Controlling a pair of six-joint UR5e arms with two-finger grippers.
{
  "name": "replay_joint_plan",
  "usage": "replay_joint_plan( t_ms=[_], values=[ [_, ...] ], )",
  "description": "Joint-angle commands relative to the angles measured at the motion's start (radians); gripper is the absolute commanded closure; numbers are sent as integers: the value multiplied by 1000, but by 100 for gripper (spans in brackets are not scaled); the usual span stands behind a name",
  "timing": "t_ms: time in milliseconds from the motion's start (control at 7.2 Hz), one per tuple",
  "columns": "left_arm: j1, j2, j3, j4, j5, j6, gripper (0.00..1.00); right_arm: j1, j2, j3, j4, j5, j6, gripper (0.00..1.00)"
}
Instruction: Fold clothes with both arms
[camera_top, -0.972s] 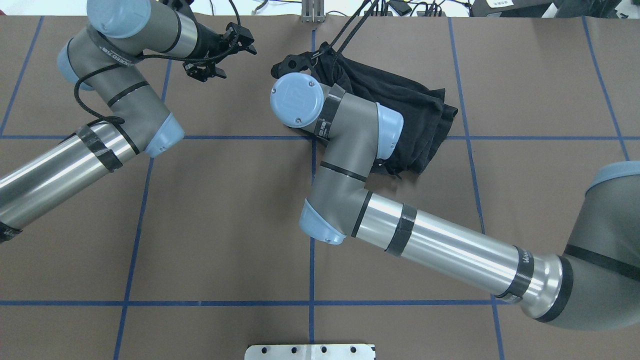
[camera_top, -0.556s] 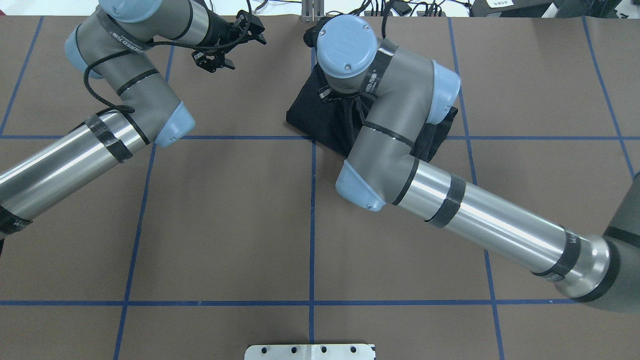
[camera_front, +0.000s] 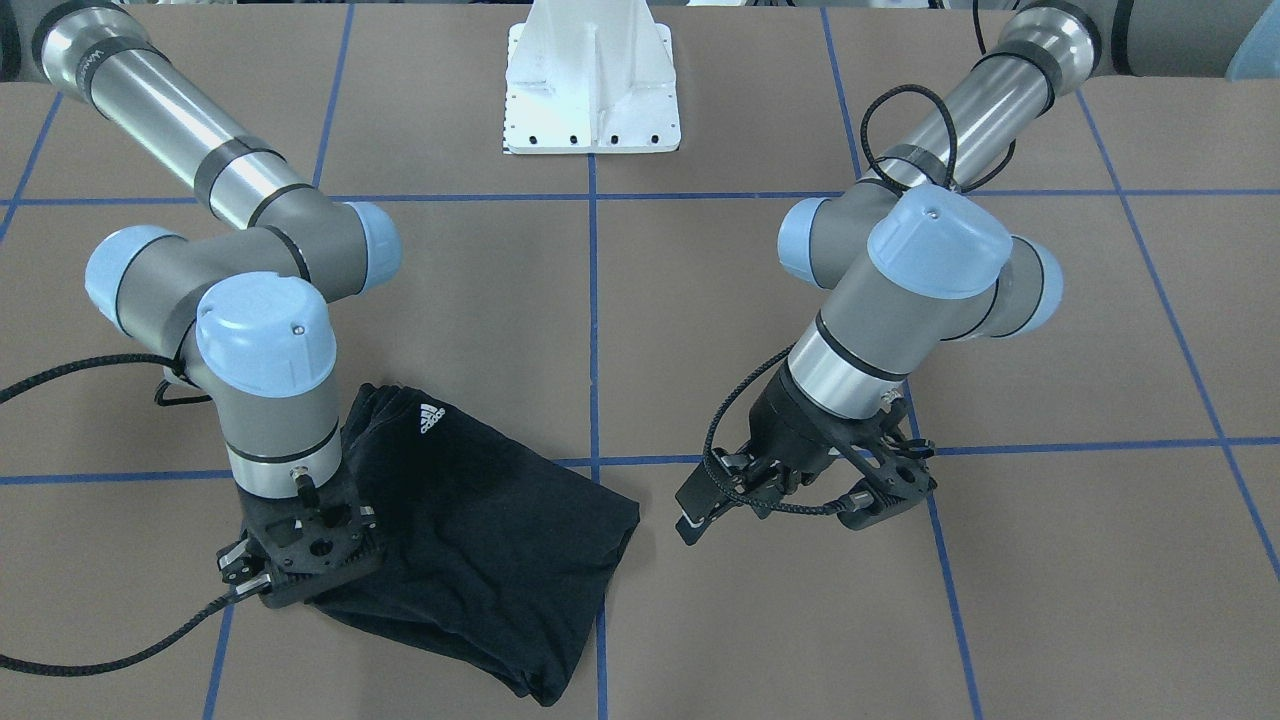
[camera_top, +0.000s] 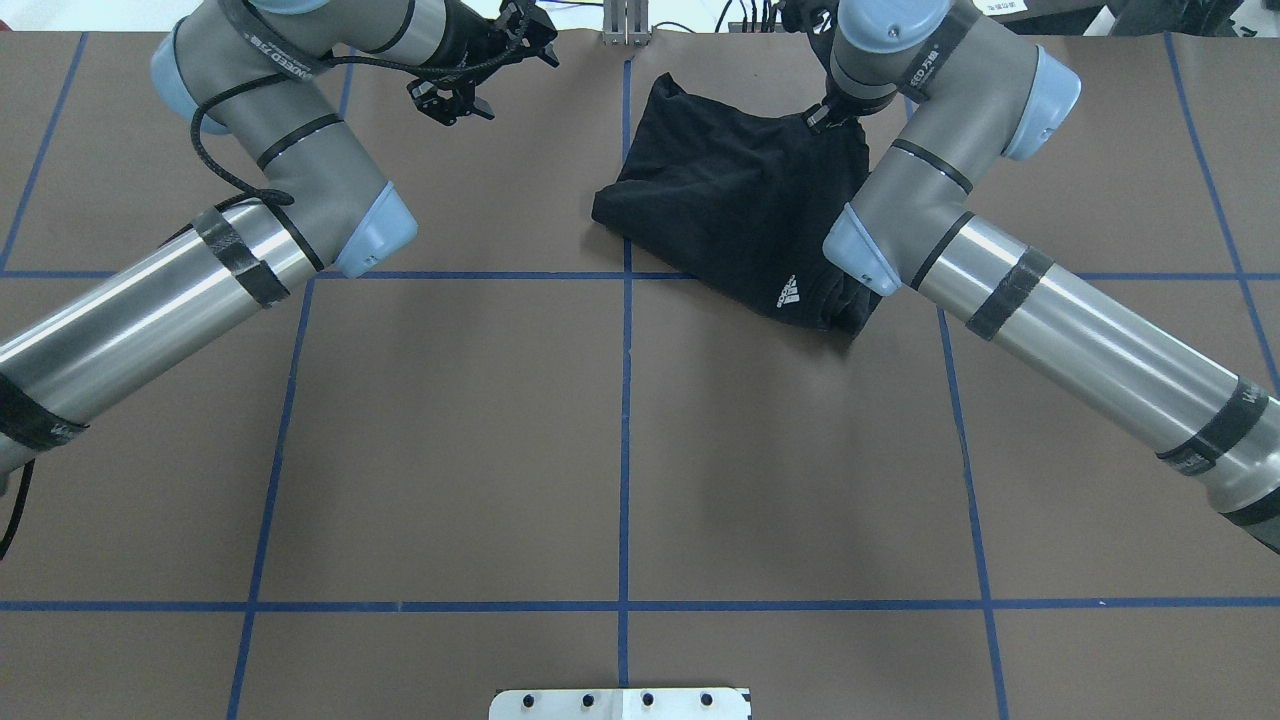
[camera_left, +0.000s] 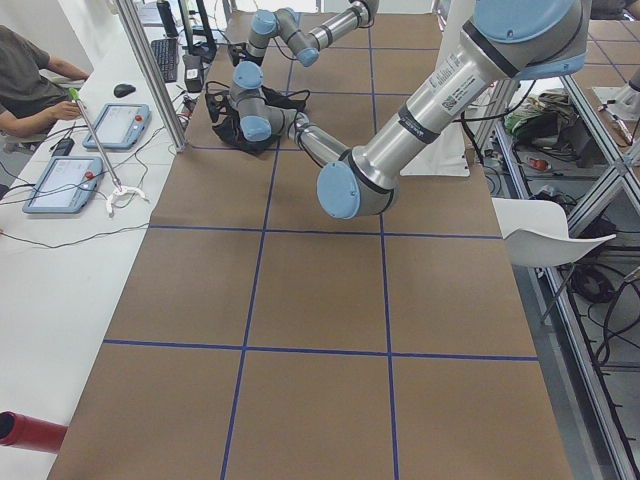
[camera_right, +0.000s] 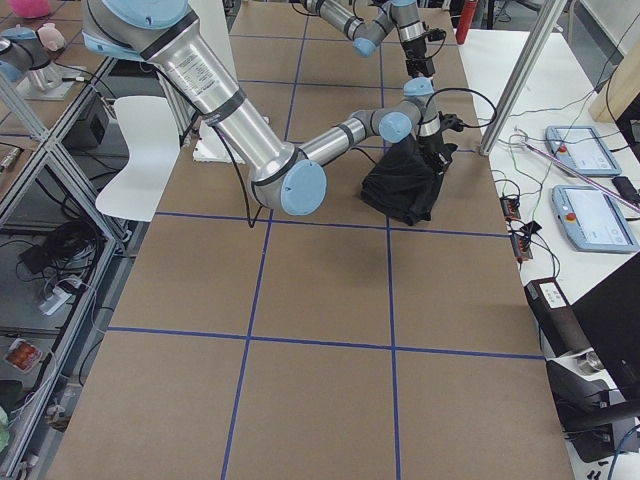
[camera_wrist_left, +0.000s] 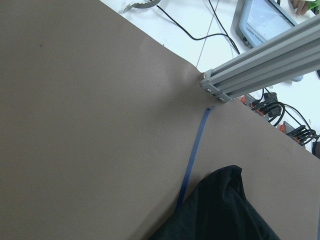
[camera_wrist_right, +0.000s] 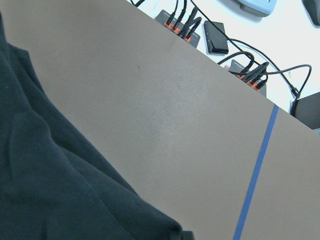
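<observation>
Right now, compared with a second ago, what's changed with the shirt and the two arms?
The right gripper swung right and farther out across the T-shirt to its far corner, turning the bunched cloth over; a white logo now shows. Whether it grips is unclear. The left gripper drifted slightly toward the far edge, still open and empty. The T-shirt kept roughly the same spot.

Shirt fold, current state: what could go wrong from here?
1. The right claw sits on the T-shirt's edge, jaws hidden; if it lifts while clamped, it may drag the fold open.
2. The layers by the Adidas logo lie bunched and uneven, so another fold could come out crooked.
3. The left claw hangs open beside the T-shirt with a loose cable; a reach-in could snag cloth.
</observation>
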Motion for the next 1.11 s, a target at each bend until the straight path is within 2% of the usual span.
replay_joint_plan(
  t_ms=[0,139,278,556,695,834,972],
  values=[
    [1,-3,4,1,1,0,0,-12,-1,-71,87,-44,4,100],
    [1,-3,4,1,3,1,0,-14,-2,-73,87,-46,2,75],
    [1,-3,11,-1,1,1,0,-14,-1,-84,91,-47,4,1],
    [0,-3,10,-1,1,9,0,4,2,-84,102,-32,5,0],
    [-5,0,5,-1,1,15,0,39,4,-78,101,53,1,0],
    [-28,4,-2,0,-8,55,0,85,-4,-56,88,176,-4,0],
    [-43,26,-40,34,-8,131,0,131,-77,6,82,244,-4,0]
  ],
)
